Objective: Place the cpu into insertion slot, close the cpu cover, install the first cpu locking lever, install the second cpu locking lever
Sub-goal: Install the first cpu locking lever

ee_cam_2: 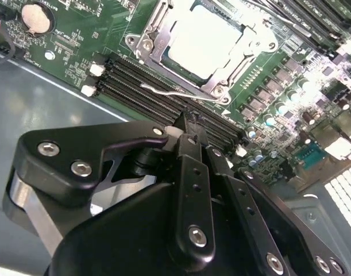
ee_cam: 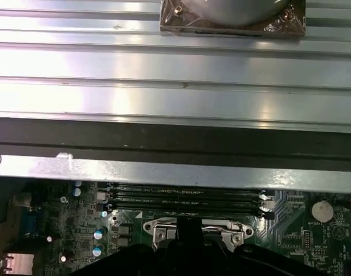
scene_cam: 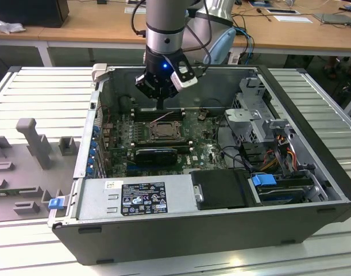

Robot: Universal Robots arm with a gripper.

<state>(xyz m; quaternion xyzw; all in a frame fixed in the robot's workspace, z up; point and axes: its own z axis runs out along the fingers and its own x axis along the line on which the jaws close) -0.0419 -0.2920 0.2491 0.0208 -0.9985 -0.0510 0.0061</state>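
Gripper [ee_cam_2: 188,123], built of matte black linked plates fastened with bright round screw heads, hung inside an open dark-grey computer case [scene_cam: 221,230]. In the second wrist view its two slim black fingers [ee_cam_2: 192,167] tapered to a single narrow tip, jaws pressed together with nothing seen between them. That tip stood just above the long, narrow black memory slots [ee_cam_2: 141,80] and near a thin, bent silvery wire lever [ee_cam_2: 175,92], which slanted up from a socket corner out over those slots; whether tip and lever touched could not be told. Just beyond the lever, the cpu [ee_cam_2: 204,40], a thin square with a smooth, pale silvery-white face, sat in the insertion slot [scene_cam: 150,132]. The cpu cover [ee_cam_2: 251,35], a flat grey metal frame plate, lay down around the chip, whose face showed through the window cut-out. A glossy green motherboard [ee_cam_2: 77,52] carried the socket, small cylindrical capacitors and a round, shiny coin cell [ee_cam_2: 36,17]. In the exterior view the gripper [scene_cam: 159,105] pointed straight down beside the far edge of the socket, under the arm's smooth grey cylindrical wrist. The case rested on a ribbed, pale metal table [scene_cam: 43,86].
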